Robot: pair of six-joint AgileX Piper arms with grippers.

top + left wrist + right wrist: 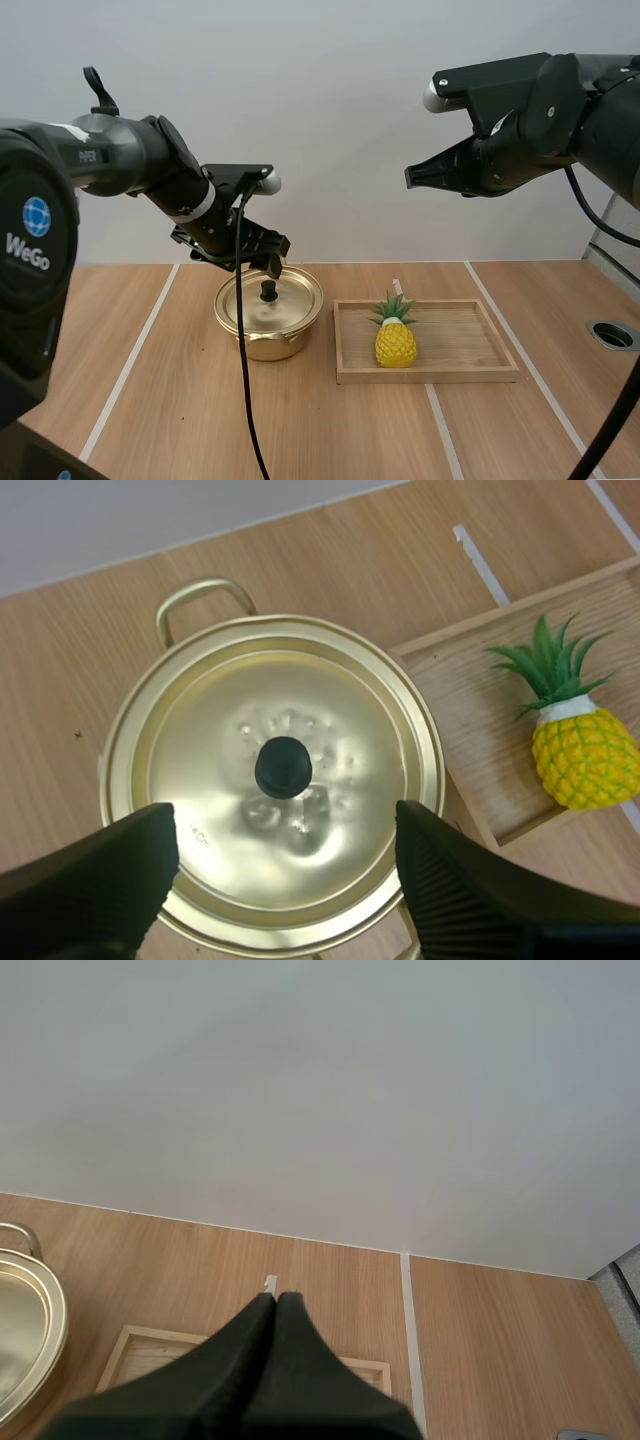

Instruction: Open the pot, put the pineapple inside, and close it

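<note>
The table [180, 400] is light wood grain crossed by thin pale strips [130, 365], with a plain grey-white wall [330, 120] behind it. A round, shiny gold metal pot [268, 342] sits on the wood, its lid [290, 305] on and topped by a small black knob [268, 290]; one looped handle [200, 595] shows on the pot's far side. Just right of the pot lies a shallow rectangular wooden tray [430, 376], and the pineapple [396, 340], bumpy yellow with spiky green leaves, lies in the tray's end nearest the pot.

The left arm reaches down at a slant from the pot's left. The left gripper [285, 830] hangs directly above the lid with its claw spread wide, one ribbed black finger on each side of the knob, clear of it and holding nothing. The right arm is raised high, well above and to the right of the pot. The right gripper [412, 177] points back toward the pot's side, its fingers pressed together into one dark wedge, empty.
</note>
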